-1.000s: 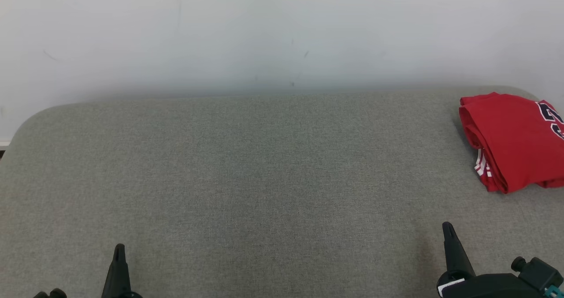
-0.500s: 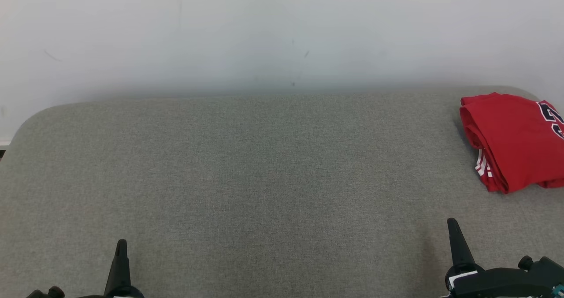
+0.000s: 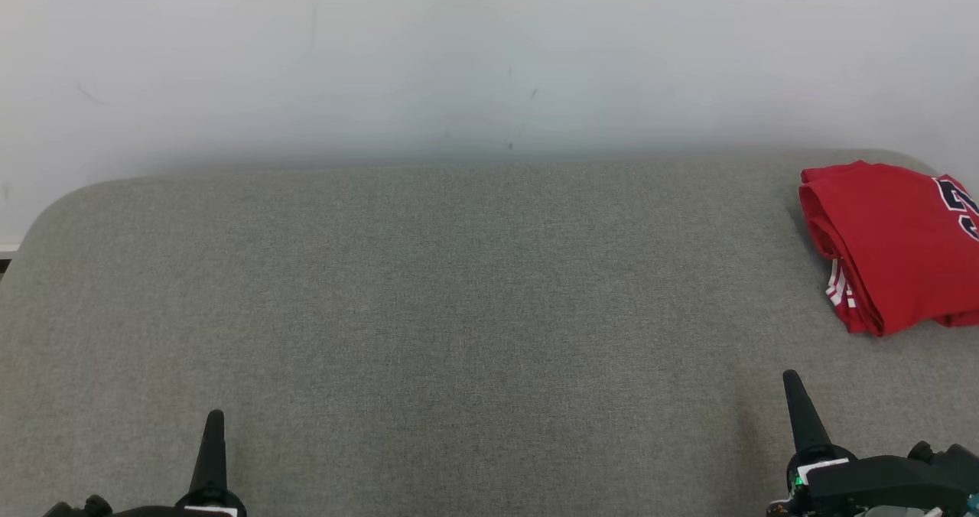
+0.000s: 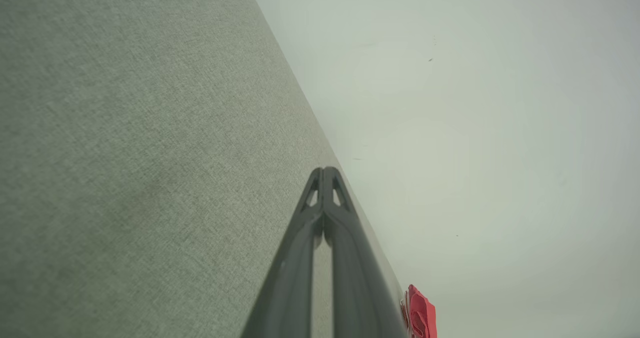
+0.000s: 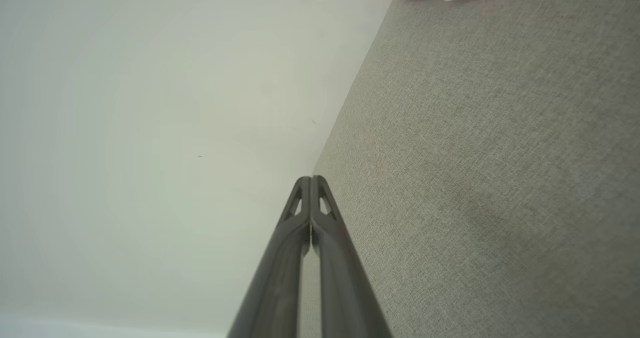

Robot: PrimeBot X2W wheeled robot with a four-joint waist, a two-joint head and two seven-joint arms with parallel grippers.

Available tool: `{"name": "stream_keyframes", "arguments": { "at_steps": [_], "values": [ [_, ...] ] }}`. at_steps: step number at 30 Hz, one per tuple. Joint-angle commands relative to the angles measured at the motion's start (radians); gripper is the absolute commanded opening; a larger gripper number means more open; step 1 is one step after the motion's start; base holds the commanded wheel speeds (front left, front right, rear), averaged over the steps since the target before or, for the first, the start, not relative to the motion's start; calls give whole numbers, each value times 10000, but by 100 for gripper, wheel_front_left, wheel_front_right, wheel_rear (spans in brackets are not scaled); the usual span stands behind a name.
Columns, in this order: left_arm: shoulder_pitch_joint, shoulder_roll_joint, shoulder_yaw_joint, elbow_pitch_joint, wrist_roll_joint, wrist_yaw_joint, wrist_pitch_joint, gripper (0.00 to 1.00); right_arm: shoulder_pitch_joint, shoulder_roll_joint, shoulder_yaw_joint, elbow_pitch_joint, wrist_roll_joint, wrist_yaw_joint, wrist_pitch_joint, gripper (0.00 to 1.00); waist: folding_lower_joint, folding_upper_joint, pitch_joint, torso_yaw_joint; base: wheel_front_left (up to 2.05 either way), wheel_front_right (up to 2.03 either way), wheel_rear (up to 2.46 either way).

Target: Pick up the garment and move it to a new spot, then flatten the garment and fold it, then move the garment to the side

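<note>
Apparently the garment point(image 3: 891, 242) is lying folded at the far right corner of the table point(image 3: 459, 310), close beside the wall point(image 3: 459, 58). Its red layers are stacking fairly evenly, white-striped trim is peeking out along the near-left side, and dark lettering is facing up. Its right part is running off the head view, so whether it is overhanging the table edge cannot be told.

The left fingers point(image 3: 213, 440) are pointing away from the robot at the near edge, pressed together with nothing between them; the left wrist view is showing the tips meeting in a single point. The right fingers point(image 3: 795, 402) are doing the same at the near right, also together and empty, well apart from the garment.

Judging by this, the fold and the move aside are looking done, and the step in hand is parking the arms. Doing that well is meaning a straight pull-back toward the robot, with both pairs of fingers closed and lifted off the cloth-covered top. The right arm is needing the most care, since it is sitting on the garment's side: any sweep outward or forward is risking a snag on the loose striped hem and an undone fold. A last look at the hidden right edge is seeming worthwhile.
</note>
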State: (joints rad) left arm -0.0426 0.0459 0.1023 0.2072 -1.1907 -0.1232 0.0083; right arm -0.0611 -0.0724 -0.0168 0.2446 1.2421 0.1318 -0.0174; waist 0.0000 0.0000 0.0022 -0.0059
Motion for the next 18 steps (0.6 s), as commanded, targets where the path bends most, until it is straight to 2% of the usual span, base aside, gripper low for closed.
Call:
{"name": "stream_keyframes", "arguments": {
  "at_steps": [1,18],
  "values": [
    [-206,52,36,-32,-319,-29,69,0,-168,-58,-68,-71,253,-12,67,0,0,0,0,2,0,0,0],
    [-434,57,79,146,-1920,-64,482,0,-290,-27,-332,-52,1783,-15,493,0,0,0,3,22,0,0,0]
  ]
}}
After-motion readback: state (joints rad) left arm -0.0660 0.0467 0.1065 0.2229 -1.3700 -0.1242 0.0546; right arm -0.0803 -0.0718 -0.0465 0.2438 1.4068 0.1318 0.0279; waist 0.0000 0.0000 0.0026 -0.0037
